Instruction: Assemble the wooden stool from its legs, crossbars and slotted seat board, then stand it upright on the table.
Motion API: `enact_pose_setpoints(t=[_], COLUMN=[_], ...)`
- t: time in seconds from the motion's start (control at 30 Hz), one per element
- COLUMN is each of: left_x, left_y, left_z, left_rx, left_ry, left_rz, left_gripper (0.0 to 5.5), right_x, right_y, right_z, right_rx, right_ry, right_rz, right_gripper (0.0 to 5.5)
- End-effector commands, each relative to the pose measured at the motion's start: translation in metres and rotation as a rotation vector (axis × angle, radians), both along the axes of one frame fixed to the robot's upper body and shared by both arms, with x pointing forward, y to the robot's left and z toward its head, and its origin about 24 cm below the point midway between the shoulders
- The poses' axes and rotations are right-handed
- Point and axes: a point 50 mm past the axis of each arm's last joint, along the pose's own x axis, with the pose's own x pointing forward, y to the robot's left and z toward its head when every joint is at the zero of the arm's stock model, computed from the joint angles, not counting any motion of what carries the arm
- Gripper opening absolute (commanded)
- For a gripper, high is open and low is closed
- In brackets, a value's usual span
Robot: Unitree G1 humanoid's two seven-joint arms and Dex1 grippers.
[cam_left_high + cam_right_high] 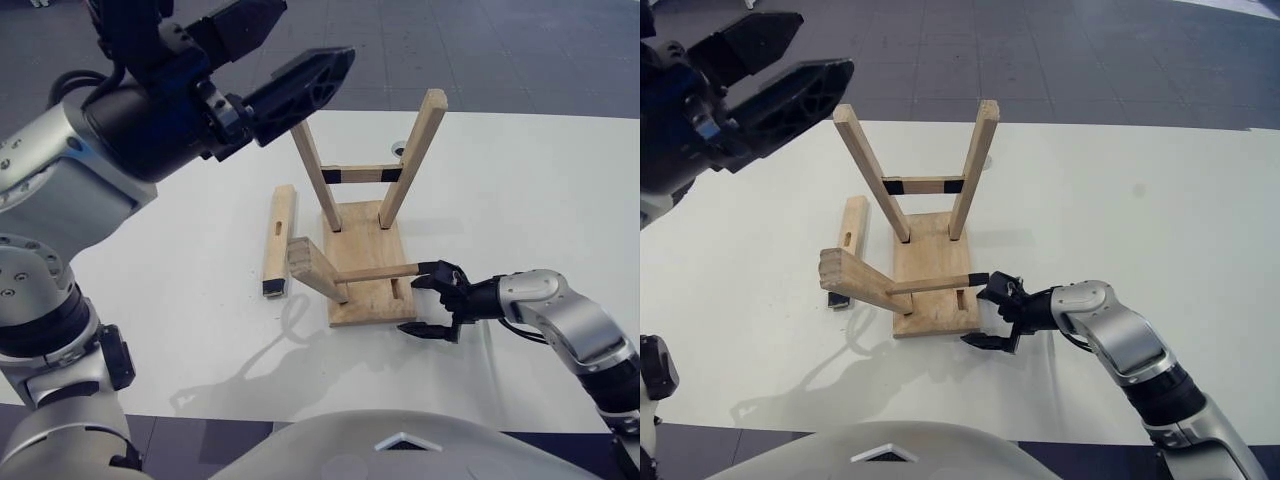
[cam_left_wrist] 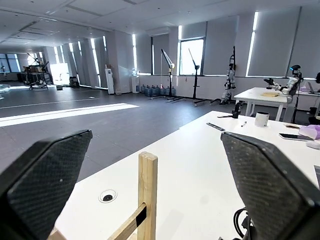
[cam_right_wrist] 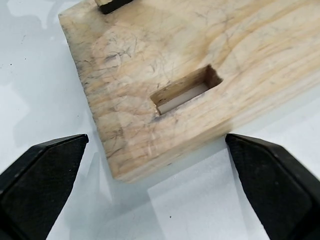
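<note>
**Stool half built, the third leg already in its slot**

The pale wooden seat board with slots (image 1: 365,240) lies flat near the middle of the white table (image 1: 520,200), I think so that legs can be pushed in from above. Two light wooden legs (image 1: 315,175) stand in the slots along the board's far edge. They are joined by a short crossbar with black ends (image 1: 362,174), and this pair looks finished.

At the board's near left corner a third wooden leg (image 1: 315,270) stands seated in its slot. Its thin crossbar (image 1: 380,272) runs across the board toward the near right corner. The fourth leg (image 1: 278,240) lies on the table just beside the board's left edge, apparently waiting for its turn.

The right gripper (image 1: 432,300) is low at the board's near right corner, wide open and holding nothing. Its fingers stand on both sides of the corner, close to an empty slot (image 3: 186,91). The left gripper (image 1: 270,60) hangs high near the top of one upright leg, also wide open and empty, perhaps to steady the pair.
</note>
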Motion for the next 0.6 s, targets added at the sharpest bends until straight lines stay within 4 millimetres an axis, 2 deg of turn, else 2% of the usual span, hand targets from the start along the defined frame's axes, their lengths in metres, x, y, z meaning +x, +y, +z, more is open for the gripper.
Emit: enact_pose_setpoints(t=[0.03, 0.27, 0.5, 0.6], left_x=[0.002, -0.010, -0.020, -0.019], left_y=[-0.003, -0.021, -0.034, -0.035], left_z=[0.009, 0.015, 0.021, 0.029], left_rx=[-0.110, -0.154, -0.160, -0.175], left_ry=[0.064, 0.190, 0.199, 0.181], left_rz=[0.042, 0.031, 0.012, 0.025], left_gripper=[4.78, 4.78, 4.78, 4.78], right_x=[-0.008, -0.006, -0.004, 0.008], right_y=[0.002, 0.005, 0.012, 0.012], right_z=[-0.019, -0.019, -0.020, -0.021], right_rx=[-0.050, -0.041, -0.015, -0.025], right_ry=[0.086, 0.070, 0.046, -0.017], right_rz=[-0.043, -0.088, -0.154, -0.236], right_gripper=[5.08, 5.08, 5.08, 5.08])
